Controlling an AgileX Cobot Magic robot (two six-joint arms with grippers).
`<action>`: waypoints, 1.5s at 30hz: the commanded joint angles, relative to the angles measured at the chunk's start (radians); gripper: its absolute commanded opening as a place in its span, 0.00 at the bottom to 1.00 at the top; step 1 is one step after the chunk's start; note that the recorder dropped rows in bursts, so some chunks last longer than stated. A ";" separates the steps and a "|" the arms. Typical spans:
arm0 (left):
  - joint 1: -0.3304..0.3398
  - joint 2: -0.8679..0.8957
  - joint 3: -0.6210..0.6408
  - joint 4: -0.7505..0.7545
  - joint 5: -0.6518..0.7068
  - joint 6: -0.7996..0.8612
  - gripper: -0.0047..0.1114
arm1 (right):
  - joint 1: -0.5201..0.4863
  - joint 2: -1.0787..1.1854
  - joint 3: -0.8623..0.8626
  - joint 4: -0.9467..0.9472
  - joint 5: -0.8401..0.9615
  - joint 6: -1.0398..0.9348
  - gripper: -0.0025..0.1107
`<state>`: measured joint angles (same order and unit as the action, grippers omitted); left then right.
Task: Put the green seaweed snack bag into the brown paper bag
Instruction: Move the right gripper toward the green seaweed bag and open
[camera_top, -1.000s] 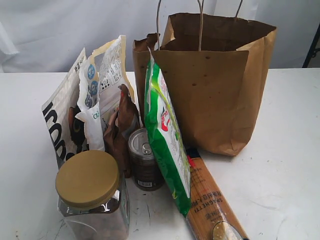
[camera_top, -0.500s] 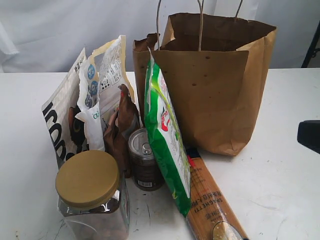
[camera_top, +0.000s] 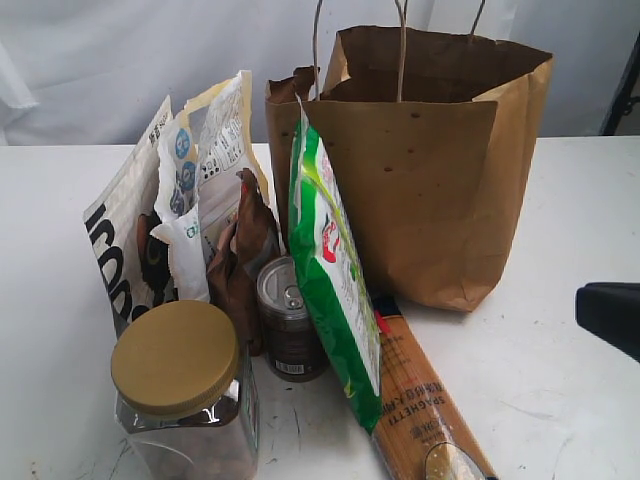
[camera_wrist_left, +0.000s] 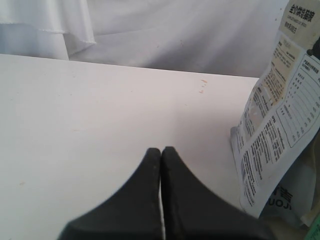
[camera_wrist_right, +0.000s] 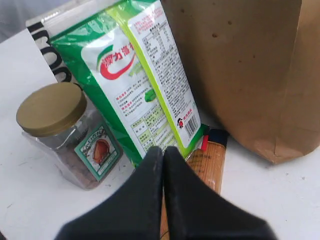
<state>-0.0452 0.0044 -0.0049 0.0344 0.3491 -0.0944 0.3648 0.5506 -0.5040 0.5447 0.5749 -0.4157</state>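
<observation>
Snack bag: green seaweed snack bag upright on edge, apparently propped against brown paper bag; not yet inside.
Paper bag: standing, mouth open upward for loading.
Right claw: tips pressed together, empty, facing the pouch's lower edge.
Left claw: tips together, empty, over tabletop.
Count: one green snack bag, several other pouches, one paper bag, one jar, one can, one spaghetti packet.

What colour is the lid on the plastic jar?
The lid is dull gold; the exterior view shows it best.
</observation>
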 joint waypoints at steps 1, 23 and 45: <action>-0.005 -0.004 0.005 0.002 -0.009 -0.001 0.04 | 0.045 0.002 0.034 -0.070 -0.041 0.071 0.02; -0.005 -0.004 0.005 0.002 -0.009 -0.001 0.04 | 0.314 0.225 0.139 -0.374 -0.575 0.427 0.02; -0.005 -0.004 0.005 0.002 -0.009 -0.001 0.04 | 0.532 0.591 0.081 -0.402 -0.887 0.464 0.75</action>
<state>-0.0452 0.0044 -0.0049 0.0344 0.3491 -0.0944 0.8947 1.0933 -0.3942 0.1355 -0.2968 0.0455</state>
